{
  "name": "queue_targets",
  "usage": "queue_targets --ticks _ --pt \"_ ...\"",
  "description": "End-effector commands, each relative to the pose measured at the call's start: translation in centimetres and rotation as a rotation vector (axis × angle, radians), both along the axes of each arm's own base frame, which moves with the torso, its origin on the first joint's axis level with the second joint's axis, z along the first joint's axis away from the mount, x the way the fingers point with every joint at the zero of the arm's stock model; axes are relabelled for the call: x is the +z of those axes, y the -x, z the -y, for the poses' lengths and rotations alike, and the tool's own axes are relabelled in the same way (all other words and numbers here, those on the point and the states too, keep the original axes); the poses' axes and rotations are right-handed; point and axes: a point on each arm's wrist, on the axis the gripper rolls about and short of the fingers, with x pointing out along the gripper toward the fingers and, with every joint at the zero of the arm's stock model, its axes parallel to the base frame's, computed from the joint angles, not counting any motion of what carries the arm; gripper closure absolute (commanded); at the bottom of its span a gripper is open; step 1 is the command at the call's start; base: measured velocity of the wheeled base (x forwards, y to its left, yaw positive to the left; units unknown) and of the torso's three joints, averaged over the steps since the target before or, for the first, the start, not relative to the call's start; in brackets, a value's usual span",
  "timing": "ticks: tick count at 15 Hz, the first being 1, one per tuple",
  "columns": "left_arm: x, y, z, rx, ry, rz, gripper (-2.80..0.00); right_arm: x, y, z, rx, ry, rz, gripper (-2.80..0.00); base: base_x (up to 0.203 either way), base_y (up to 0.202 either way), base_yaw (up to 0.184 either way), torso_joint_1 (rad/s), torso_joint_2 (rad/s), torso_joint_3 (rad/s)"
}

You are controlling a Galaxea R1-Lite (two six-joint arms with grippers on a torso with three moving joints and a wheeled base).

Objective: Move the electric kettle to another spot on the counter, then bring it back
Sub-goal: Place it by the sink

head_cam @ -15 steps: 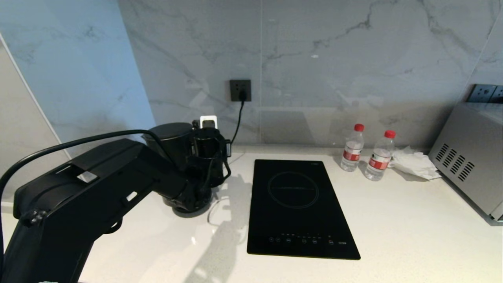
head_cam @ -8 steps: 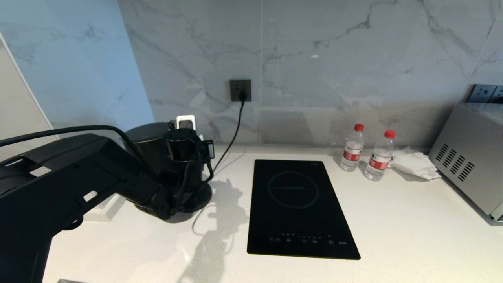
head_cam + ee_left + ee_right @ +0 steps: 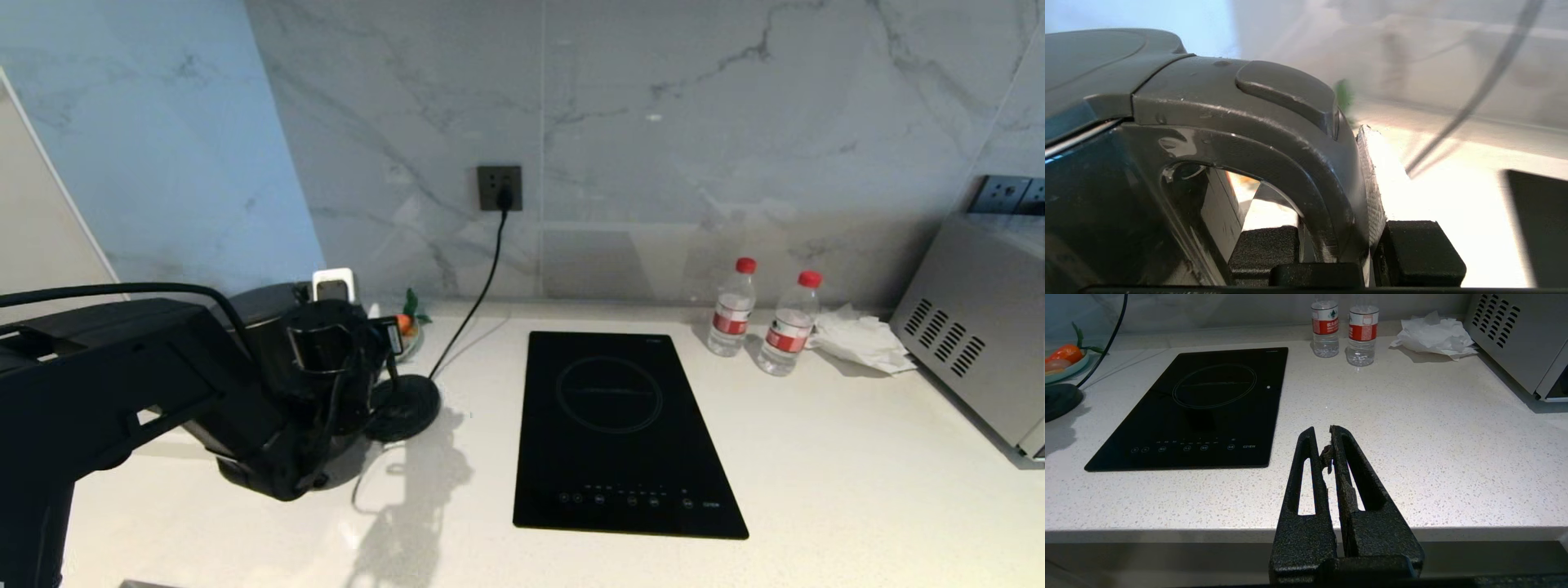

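**Head view: black kettle held off its base at the left of the surface**

Head view shows the left gripper [image 3: 326, 359] clamped on the loop handle of the tall glossy black electric kettle [image 3: 261, 314], which sits at the far left of the white, finely speckled stone surface [image 3: 816, 490], beside and clear of the flat round black power base [image 3: 402, 406]. A black cord runs from that base up to a dark wall socket [image 3: 499, 188]. Whether the kettle touches the surface cannot be told; the arm hides its bottom.

Left wrist view gives what the head view cannot: the jaws are closed on the handle [image 3: 1290, 163], a white ribbed pad [image 3: 1372, 175] pressed against its outer curve, with the lid release tab above it.

Right wrist view shows the right gripper [image 3: 1327, 445] with its jaws closed on nothing, hanging over the front edge of the surface, an arm the head view does not show. It also makes readable "C21EW" at the front corner of the black glass induction hob panel [image 3: 1208, 400], which the head view leaves too small. Two clear plastic water bottles [image 3: 763, 318] with red caps and red-and-white labels stand behind the hob's right side; their print is illegible. A crumpled white tissue [image 3: 861, 339] lies beside them, next to a grey metal appliance with vent slots [image 3: 971, 327]. A dish holding something orange [image 3: 1063, 359] sits behind the base.
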Motion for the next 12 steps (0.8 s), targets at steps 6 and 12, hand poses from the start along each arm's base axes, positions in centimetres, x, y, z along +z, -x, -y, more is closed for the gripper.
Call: queue_targets --ticks 6,12 --pt "-3.3 1.7 -4.9 0.06 0.01 -0.041 0.0 0.0 0.0 0.0 0.0 0.0 -0.001 0.0 0.0 0.0 0.0 0.0 0.0 0.0" --pt "-6.1 4.3 -6.5 0.074 0.069 -0.166 0.0 0.0 0.0 0.0 0.0 0.0 -0.001 0.0 0.0 0.0 0.0 0.0 0.0 0.0"
